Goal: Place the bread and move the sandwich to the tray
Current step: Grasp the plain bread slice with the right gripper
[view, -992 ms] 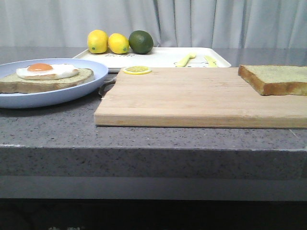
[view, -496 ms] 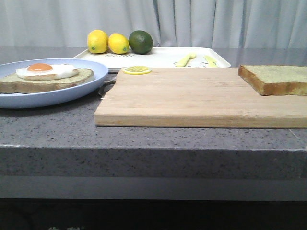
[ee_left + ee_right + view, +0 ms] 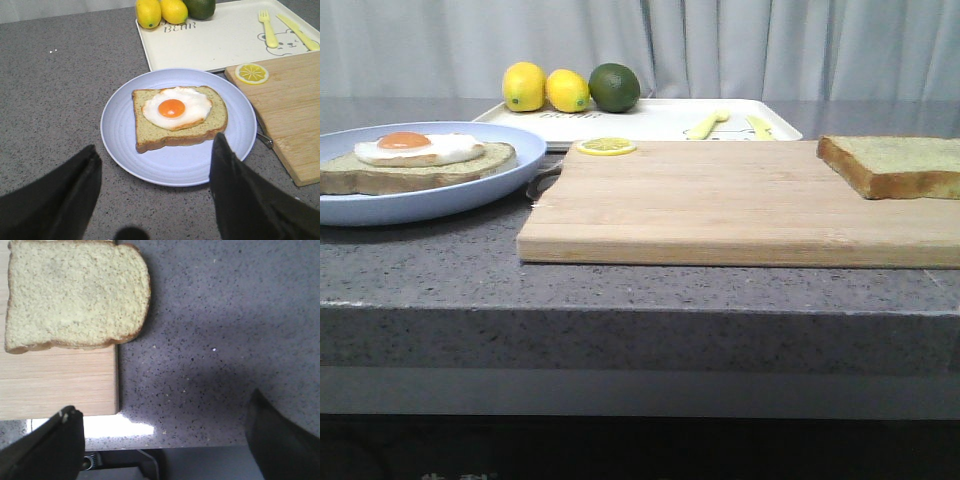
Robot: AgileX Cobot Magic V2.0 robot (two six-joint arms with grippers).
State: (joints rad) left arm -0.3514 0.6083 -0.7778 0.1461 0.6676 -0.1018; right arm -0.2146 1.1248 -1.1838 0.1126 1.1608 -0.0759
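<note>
The sandwich point(image 3: 415, 165), brown-crusted bread with a fried egg, lies on a round pale-blue plate point(image 3: 510, 175) at the left; it also shows in the left wrist view point(image 3: 177, 117). The plain bread point(image 3: 900, 165) lies on the right end of the wooden cutting board point(image 3: 720, 205), partly over its corner in the right wrist view point(image 3: 75, 295). The white tray point(image 3: 660, 122) stands at the back. My left gripper point(image 3: 155, 167) is open and empty, above the counter near the plate's near rim. My right gripper point(image 3: 160, 437) is open and empty, over the counter's front edge, apart from the bread.
Two lemons point(image 3: 545, 88) and a lime point(image 3: 614, 87) sit on the tray's back left. A yellow fork point(image 3: 269, 30) and knife point(image 3: 297, 31) lie on its right part. A lemon slice point(image 3: 606, 146) lies on the board's far left corner.
</note>
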